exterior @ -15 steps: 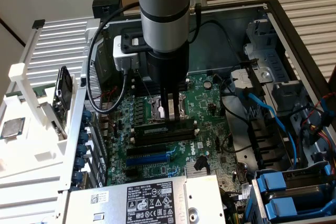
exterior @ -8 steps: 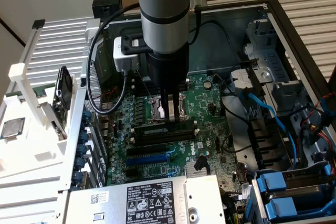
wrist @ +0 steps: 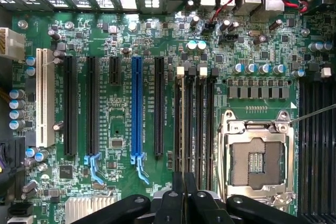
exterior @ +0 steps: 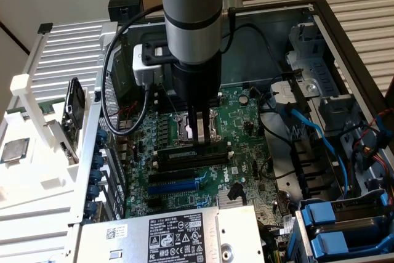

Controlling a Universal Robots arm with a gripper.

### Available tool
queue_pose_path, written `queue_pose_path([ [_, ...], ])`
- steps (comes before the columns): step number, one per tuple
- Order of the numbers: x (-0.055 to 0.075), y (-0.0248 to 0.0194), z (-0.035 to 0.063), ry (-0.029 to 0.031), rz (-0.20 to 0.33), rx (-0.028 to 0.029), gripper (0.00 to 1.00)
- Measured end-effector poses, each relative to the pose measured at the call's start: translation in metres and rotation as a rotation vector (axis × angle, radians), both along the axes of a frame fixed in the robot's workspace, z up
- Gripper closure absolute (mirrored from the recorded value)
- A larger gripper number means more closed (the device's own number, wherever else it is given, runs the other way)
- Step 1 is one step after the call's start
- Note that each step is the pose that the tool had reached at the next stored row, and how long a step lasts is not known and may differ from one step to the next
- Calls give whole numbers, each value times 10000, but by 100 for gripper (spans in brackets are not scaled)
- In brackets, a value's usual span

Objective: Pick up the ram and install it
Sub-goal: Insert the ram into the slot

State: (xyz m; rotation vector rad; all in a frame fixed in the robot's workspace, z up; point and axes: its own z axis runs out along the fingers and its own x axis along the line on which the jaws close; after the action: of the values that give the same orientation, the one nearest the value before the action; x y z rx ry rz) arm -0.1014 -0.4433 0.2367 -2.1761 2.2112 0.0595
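The ram (exterior: 182,151) is a thin green stick with a white label. It stands on edge in a black memory slot (exterior: 191,159) on the motherboard (exterior: 246,152), inside the open computer case. My gripper (exterior: 198,140) hangs straight down over the stick's middle, shut on its top edge. In the wrist view the gripper (wrist: 184,182) has its black fingers pressed together over the row of memory slots (wrist: 195,124). The ram (wrist: 185,129) runs edge-on away from the fingers, along one slot.
The open processor socket (wrist: 257,153) lies right beside the memory slots. Black and blue expansion slots (wrist: 136,108) lie on the other side. A labelled power supply (exterior: 175,238) sits at the front and blue cables (exterior: 308,133) at the exterior view's right. A white tray (exterior: 37,177) holds a square chip (exterior: 13,151).
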Motion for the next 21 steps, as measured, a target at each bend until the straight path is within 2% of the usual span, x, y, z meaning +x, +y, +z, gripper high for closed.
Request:
queue_pose_path([
  [21,0,-11,-11,1,-88,13,88],
])
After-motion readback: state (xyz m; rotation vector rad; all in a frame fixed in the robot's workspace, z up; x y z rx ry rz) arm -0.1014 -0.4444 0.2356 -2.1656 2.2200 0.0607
